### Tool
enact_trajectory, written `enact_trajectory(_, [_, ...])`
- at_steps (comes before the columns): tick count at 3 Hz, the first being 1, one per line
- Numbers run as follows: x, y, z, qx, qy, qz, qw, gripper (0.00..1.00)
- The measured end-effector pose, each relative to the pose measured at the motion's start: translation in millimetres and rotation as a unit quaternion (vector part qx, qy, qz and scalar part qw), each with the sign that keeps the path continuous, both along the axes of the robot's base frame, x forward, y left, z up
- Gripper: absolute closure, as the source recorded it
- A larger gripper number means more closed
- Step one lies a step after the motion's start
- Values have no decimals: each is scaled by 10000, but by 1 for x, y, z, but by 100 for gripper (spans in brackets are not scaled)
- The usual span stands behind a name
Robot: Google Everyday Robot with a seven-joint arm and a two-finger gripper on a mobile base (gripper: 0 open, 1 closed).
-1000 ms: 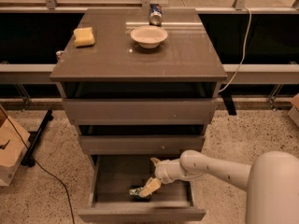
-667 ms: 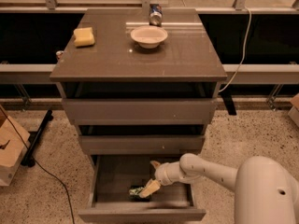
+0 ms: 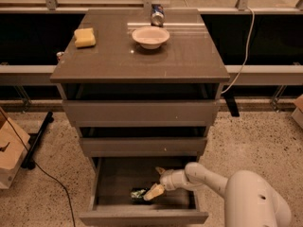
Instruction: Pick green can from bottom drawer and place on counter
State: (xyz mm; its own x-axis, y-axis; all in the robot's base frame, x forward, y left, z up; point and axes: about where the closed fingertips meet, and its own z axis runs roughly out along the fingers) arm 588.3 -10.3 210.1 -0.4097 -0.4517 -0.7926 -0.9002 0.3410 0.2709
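Gripper (image 3: 155, 181), fingers spread, low inside bottom drawer (image 3: 142, 217).
Lower than a second ago; green can (image 3: 138, 194) beside lower finger, ungrasped; counter (image 3: 189, 56) placement pending.

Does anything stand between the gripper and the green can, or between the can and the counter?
Nothing visible separates the gripper, inside the bottom drawer, from the green can beside it. Going up to the counter, the two upper drawer fronts do not cover the can.
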Motion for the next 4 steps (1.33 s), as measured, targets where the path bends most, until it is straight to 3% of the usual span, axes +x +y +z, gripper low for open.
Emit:
enact_trajectory(3, [4, 7, -80, 300, 457, -276, 9981, 2])
enact_trajectory(4, [-9, 6, -84, 248, 476, -300, 9981, 25])
